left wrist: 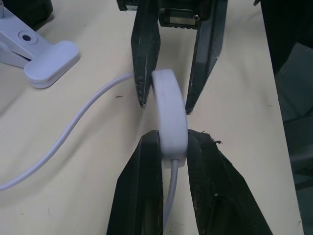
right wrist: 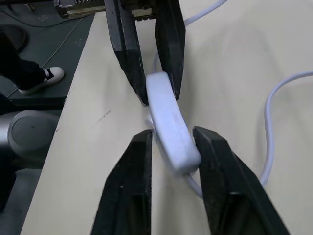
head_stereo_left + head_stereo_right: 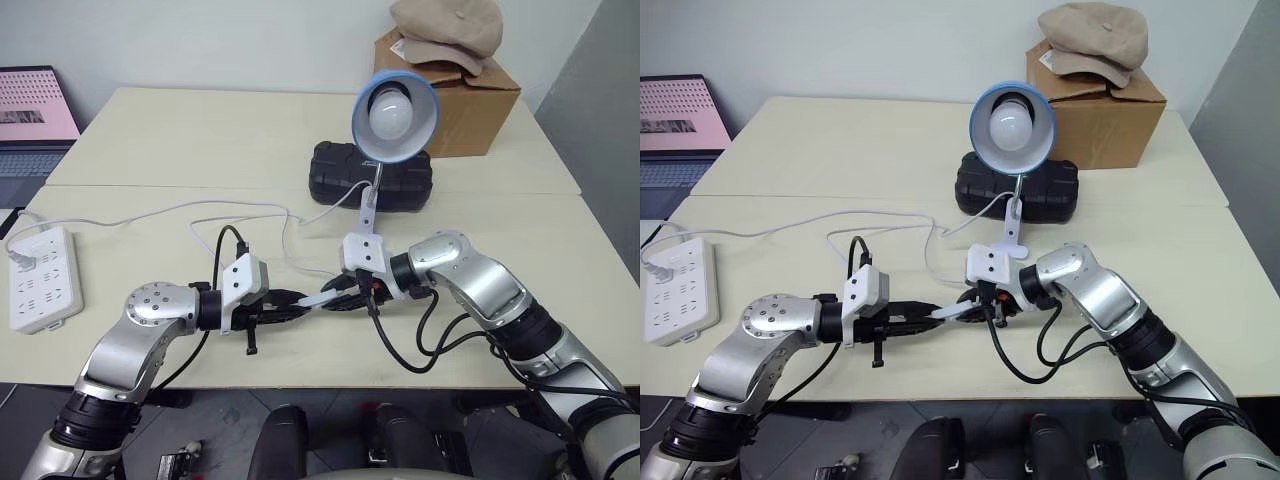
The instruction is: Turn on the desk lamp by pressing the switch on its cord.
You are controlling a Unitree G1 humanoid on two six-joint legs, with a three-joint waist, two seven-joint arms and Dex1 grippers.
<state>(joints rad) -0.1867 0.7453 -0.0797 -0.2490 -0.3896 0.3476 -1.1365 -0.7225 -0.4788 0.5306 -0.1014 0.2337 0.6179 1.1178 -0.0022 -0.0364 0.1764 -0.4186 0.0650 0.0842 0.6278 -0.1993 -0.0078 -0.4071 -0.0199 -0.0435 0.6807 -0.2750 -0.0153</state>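
**A:** How far along are we with the lamp (image 3: 396,115)?

**B:** Both grippers are on the switch (image 1: 170,112), one from each end. The left gripper (image 1: 171,147) is clamped on the near end of it, where the cord (image 1: 73,129) enters between its fingers. The right gripper (image 2: 168,147) has its two fingers closing around the other end.

**A:** So the switch is off the table?

**B:** It looks so: it is held edge-up between the two grippers, well above the tabletop (image 3: 180,130). From the head camera it sits right between the two hands, in front of the lamp's base (image 3: 362,250).

**A:** And the bulb?

**B:** The bulb (image 3: 392,112) is pale white, but I can't tell from that whether it is glowing. I'd judge the press is happening now or just about to take effect.

**A:** What's left, then?

**B:** If the squeeze hasn't clicked the button, the right fingers need to close further on the rocker. I can't see the button face itself, so whether the pads sit on it is uncertain. After that, both hands only need to let go.
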